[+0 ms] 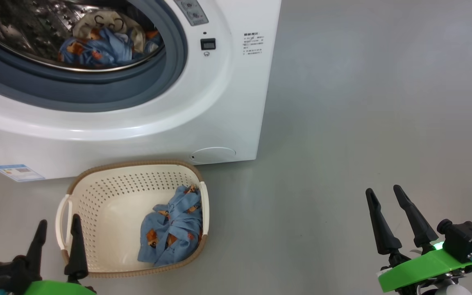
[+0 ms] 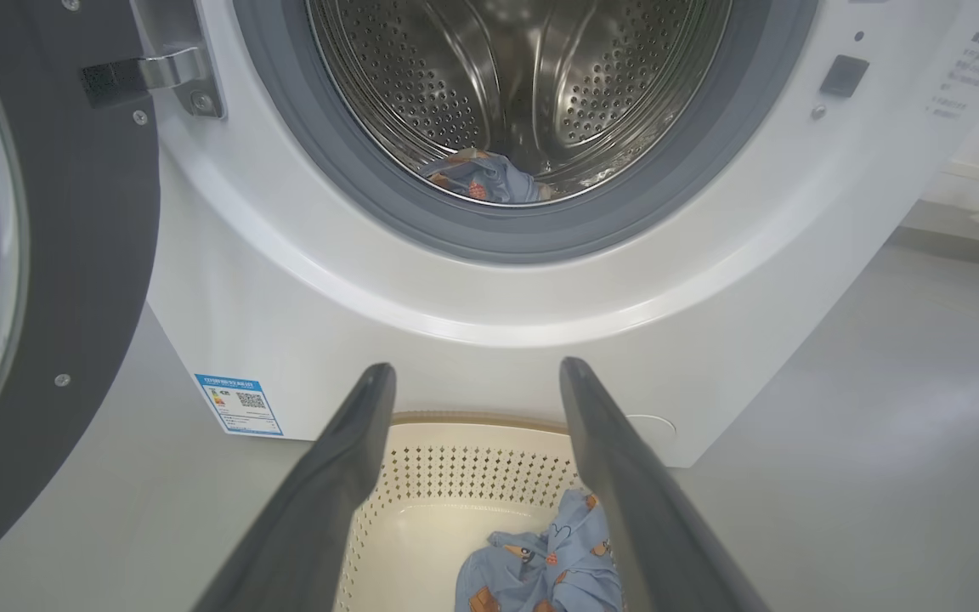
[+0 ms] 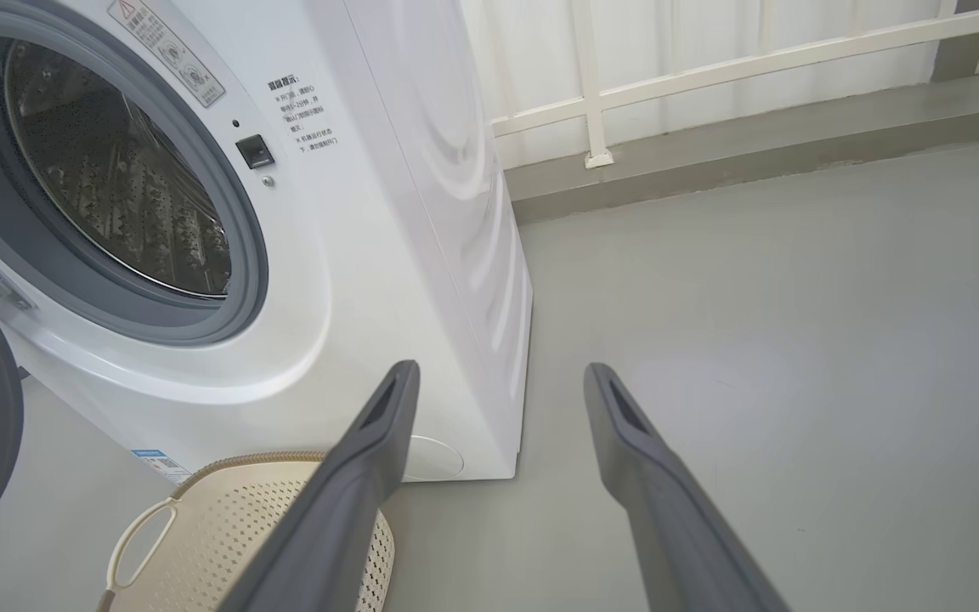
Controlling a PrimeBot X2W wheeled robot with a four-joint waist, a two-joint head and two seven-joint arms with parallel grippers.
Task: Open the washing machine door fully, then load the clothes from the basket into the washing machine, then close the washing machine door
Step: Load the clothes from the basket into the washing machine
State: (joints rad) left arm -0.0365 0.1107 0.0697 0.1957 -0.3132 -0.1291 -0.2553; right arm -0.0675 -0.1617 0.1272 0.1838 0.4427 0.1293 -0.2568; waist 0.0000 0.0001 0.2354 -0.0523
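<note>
The white washing machine point(image 1: 219, 102) stands with its door point(image 2: 48, 255) swung wide to the left. Light-blue printed clothes and a cream piece point(image 1: 105, 41) lie in the steel drum point(image 2: 523, 85). On the floor in front sits the cream basket point(image 1: 96, 213) with one light-blue printed piece point(image 1: 172, 229) in its right half. My left gripper point(image 1: 57, 227) hovers open and holds nothing at the basket's near-left handle, fingers point(image 2: 319, 510) pointing at the machine. Well to the basket's right, my right gripper point(image 1: 383, 192) stands open above bare floor and holds nothing.
Grey floor point(image 1: 363, 102) spreads to the right of the machine. In the right wrist view a white railing point(image 3: 710, 76) and a low grey kerb run behind the machine. A blue label sticker point(image 1: 18, 172) marks the machine's lower left front.
</note>
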